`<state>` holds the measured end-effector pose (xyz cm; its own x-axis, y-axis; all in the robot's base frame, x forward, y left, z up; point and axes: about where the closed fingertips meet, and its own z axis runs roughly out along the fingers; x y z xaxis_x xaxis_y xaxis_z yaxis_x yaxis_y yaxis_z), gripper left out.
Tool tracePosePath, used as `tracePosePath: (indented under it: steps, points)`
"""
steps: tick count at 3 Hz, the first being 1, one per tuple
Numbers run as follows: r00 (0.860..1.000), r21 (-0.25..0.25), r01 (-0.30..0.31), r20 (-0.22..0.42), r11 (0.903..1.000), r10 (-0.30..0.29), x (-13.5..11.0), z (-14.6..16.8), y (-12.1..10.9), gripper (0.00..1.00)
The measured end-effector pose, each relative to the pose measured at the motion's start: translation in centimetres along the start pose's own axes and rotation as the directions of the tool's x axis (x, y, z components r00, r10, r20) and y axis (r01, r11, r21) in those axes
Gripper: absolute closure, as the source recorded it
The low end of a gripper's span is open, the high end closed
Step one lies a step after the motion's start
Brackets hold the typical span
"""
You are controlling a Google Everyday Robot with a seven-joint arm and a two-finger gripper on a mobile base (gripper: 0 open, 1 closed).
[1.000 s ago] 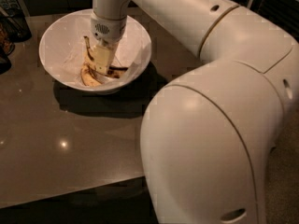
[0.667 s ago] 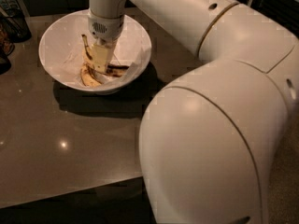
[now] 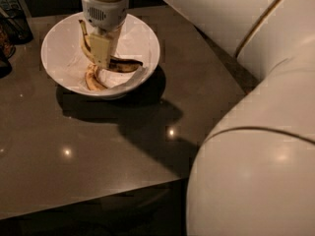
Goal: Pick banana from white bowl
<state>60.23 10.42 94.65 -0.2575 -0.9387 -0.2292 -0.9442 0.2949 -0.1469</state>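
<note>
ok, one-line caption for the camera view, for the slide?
Gripper over the white bowl, at the dark-blotched banana, on a dark tabletop.

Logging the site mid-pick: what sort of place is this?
Likely a kitchen or break-room counter: dark polished countertop, white bowl holding the banana, with the gripper over it.

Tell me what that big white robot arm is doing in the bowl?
The robot arm reaches over the white bowl on the dark table. Its gripper is lifting the dark, blotchy banana off the bottom, with a yellower banana beside it. Nothing is lifted out yet.
</note>
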Motion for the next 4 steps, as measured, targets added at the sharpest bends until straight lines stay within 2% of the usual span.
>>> tracePosePath:
  steps: [1,2,3,4]
  points:
    - [1.0,0.0,0.0,0.0,1.0,0.0,0.0,0.0,0.0,1.0]
    - [0.999,-0.027,-0.051,-0.004,0.9983,0.051,0.7,-1.6,1.7,1.0]
    - [0.991,-0.053,-0.129,0.024,0.9902,0.13,2.1,-3.4,4.4,1.0]
    - [0.991,-0.052,-0.128,0.026,0.9904,0.129,2.1,-3.4,4.4,1.0]
